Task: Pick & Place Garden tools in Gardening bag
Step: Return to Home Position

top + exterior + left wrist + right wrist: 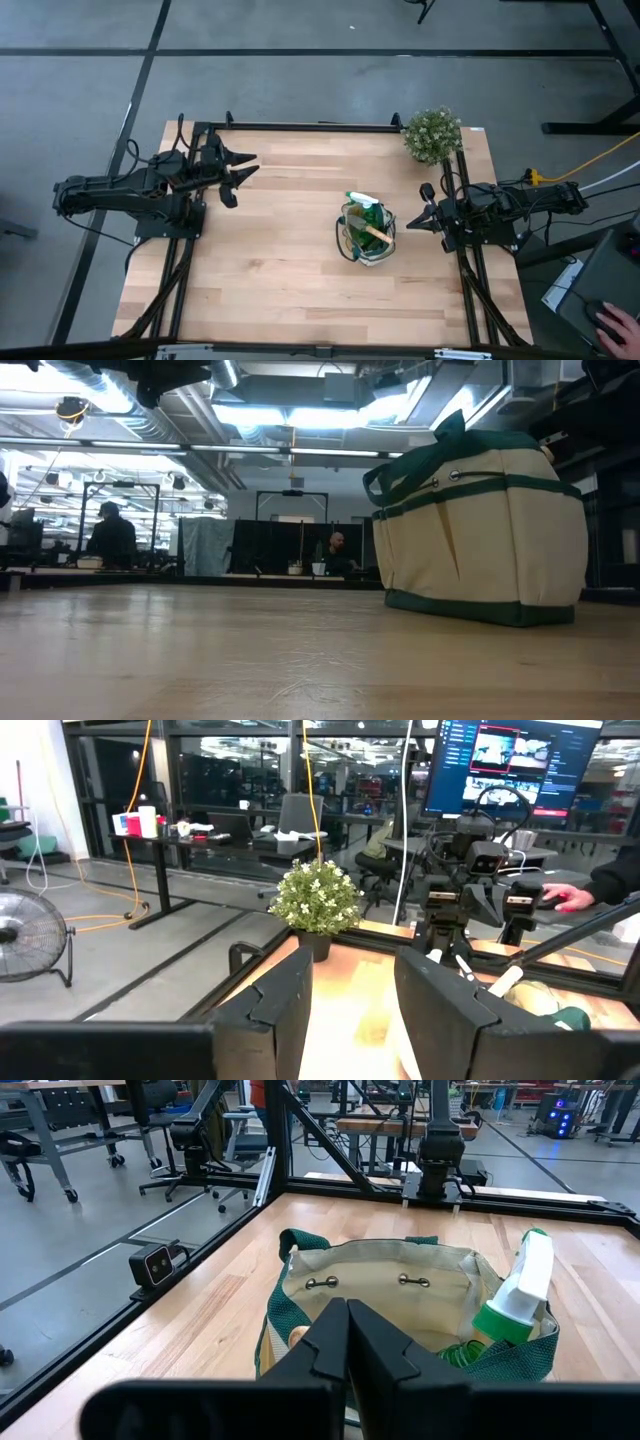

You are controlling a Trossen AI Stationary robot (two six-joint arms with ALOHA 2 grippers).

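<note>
The right tool hangs at the right edge of the tabletop with its fingers pressed together and nothing between them; the right wrist view confirms the two tips meeting. The left tool sits well away on the opposite side. Its fingers stand apart, with a clear gap in its own wrist view, and it holds nothing. Neither tool touches any task item.

Check the gardening bag next. It stands upright just ahead of the right tool's fingertips, between the two tools and far closer to the right one.
- Spray bottle: in the bag, with the white nozzle rising above the rim on the side toward the potted plant's end of the table.
- Trowel: in the bag, with the wooden handle lying across the opening.
- Pruning shears: you cannot make them out inside the bag from these views.

No garden tool lies on the bare tabletop, so judge the placing as finished. What remains is parking both arms. The potted plant stands at the corner beyond the right tool, untouched.
</note>
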